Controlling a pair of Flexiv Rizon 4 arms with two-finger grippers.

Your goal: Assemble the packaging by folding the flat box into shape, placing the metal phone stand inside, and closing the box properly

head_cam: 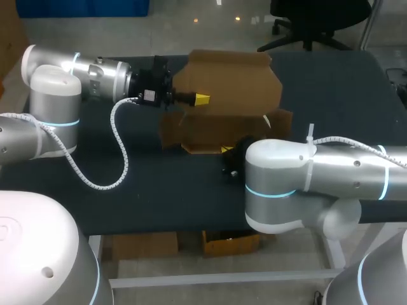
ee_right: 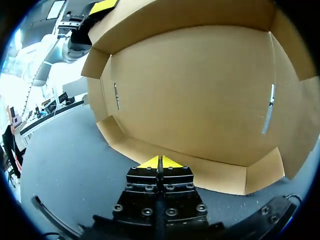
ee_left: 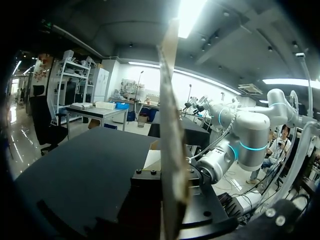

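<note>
From above, the cardboard box (head_cam: 232, 86) lies half-formed on the far middle of the dark table (head_cam: 159, 184), its long axis running across from left to right. The left gripper (head_cam: 198, 98) comes in from the left end and sits on the big rear panel, one yellow tip lying against the panel's face. The right arm (head_cam: 299, 178) crosses the near side, and its own elbow hides most of its working end, which sits just beside the box's near edge.

The left wrist view shows that panel edge-on, rising straight out from between the fingers. They seem clamped narrowly on it, though the tips themselves are hidden behind the card.

In the right wrist view the right gripper (ee_right: 160, 162) has its yellow tips pressed together, holding nothing. The box's low near wall stands just ahead of them, and the open inside with its two slots faces them. That makes the right arm the nearer one for folding that wall. No phone stand shows in any view.
</note>
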